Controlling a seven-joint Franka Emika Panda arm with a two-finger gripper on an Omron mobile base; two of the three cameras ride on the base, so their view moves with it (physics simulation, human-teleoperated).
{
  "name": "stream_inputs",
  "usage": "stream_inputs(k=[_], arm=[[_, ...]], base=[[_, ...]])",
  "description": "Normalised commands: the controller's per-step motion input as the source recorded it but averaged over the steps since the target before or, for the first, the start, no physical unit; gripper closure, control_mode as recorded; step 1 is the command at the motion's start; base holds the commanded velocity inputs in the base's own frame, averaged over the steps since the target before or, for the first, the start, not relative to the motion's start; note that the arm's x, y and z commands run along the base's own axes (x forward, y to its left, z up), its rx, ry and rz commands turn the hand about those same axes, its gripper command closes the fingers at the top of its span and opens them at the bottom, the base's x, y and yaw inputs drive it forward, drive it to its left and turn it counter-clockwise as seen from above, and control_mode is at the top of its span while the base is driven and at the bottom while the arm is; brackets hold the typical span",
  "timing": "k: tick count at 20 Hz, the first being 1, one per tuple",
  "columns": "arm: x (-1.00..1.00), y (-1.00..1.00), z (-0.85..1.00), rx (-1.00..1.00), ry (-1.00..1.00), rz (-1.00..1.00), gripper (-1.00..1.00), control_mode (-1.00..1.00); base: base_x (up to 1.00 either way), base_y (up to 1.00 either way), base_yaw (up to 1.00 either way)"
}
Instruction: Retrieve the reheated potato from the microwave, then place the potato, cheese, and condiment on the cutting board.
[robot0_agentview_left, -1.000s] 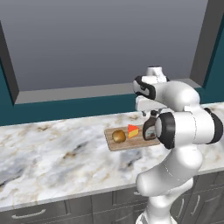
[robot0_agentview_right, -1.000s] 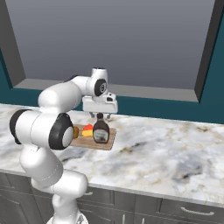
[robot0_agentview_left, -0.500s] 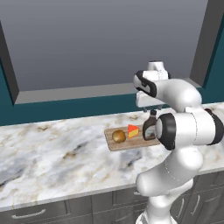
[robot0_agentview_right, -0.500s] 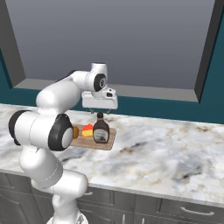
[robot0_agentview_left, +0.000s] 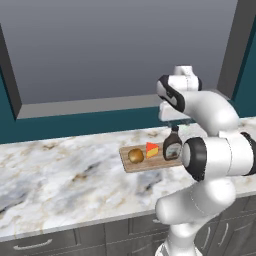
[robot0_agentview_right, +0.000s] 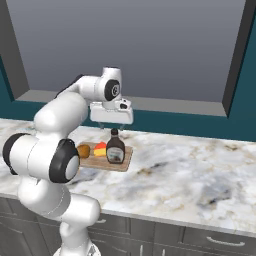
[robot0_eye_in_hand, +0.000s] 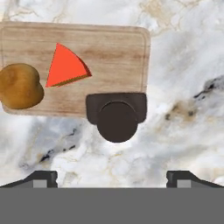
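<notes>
On the counter (robot0_agentview_left: 75, 170) right in front of the robot lay the cutting board (robot0_agentview_left: 150, 161), and all three foods sat on it. The potato (robot0_agentview_left: 136, 155) was at the board's 9 o'clock end. The cheese (robot0_agentview_left: 152, 149) sat just beside it, near the middle. The dark condiment bottle (robot0_agentview_left: 172, 145) stood upright at the 3 o'clock end. Looking down from the hand, the bottle (robot0_eye_in_hand: 116, 117) stood right at the near edge of the board (robot0_eye_in_hand: 109, 43), maybe hanging over a little, with the cheese (robot0_eye_in_hand: 64, 66) and potato (robot0_eye_in_hand: 19, 86) off toward 10 o'clock.

Above the bottle hung the tool (robot0_agentview_right: 111, 122). Its two tips were spread as wide as they go and had hold of nothing. There was a clear gap between it and the bottle cap.

Farther back was the teal wall and a big grey window.

So the job looked done: potato, cheese and condiment were all on the board. Nothing was left to move, I think, except pulling the arm away.
</notes>
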Motion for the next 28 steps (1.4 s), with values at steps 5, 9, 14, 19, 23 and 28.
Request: stream_inputs(k=[5,9,14,19,23,28], arm=[[-0.76,0.08,-0.02,0.06,-0.03,0.0,-1.0,-1.0],[-0.78,0.16,-0.07,0.02,-0.07,0.0,-1.0,-1.0],[-0.74,0.22,-0.06,0.0,-0.07,0.0,-1.0,-1.0],[-0.73,0.26,-0.06,0.0,-0.05,0.0,-1.0,-1.0],[-0.73,0.28,-0.06,-0.01,-0.06,0.0,-1.0,-1.0],[-0.65,0.27,-0.03,-0.03,-0.04,0.0,-1.0,-1.0]], base=[[0.0,0.0,0.0],[0.0,0.0,0.0],[0.0,0.0,0.0],[0.0,0.0,0.0],[0.0,0.0,0.0],[0.0,0.0,0.0]])
